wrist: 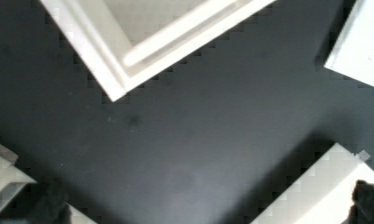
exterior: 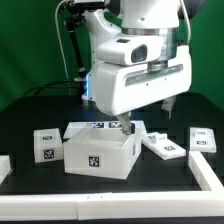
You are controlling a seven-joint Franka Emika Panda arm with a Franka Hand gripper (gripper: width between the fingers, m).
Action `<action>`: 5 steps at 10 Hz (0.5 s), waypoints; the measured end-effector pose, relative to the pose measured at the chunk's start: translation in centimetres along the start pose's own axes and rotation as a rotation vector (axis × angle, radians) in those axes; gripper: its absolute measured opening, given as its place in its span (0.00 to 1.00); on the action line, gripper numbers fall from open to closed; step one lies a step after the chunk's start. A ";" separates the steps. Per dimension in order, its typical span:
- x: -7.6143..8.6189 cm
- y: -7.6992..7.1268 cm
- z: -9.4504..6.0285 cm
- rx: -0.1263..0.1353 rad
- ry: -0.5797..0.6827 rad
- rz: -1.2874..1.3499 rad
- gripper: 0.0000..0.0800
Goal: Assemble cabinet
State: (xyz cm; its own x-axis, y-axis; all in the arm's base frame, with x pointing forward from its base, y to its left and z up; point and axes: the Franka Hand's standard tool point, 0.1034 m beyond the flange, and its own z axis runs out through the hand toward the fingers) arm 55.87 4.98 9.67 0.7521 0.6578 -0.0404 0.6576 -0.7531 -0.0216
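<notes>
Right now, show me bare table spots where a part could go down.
Bare table lies in front of the cabinet, and more behind the small block on the exterior view's left. On that view's right it's crowded around the flat panel and the tagged block.

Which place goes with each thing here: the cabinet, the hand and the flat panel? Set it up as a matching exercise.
Things:
1 cabinet
2 hand
3 flat panel

Places:
A by the cabinet's rear top edge
B lying at the exterior view's right of the cabinet
C middle of the dark table

Pairs: 1-C, 2-A, 3-B.
</notes>
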 end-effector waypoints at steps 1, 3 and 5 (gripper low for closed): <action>0.0 0.0 0.0 0.000 0.000 0.000 1.00; 0.0 0.0 0.0 0.000 0.000 0.001 1.00; 0.0 0.0 0.0 0.001 0.000 0.001 1.00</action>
State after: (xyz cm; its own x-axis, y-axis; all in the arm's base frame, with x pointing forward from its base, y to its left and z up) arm 55.87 4.98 9.67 0.7524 0.6574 -0.0401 0.6571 -0.7534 -0.0222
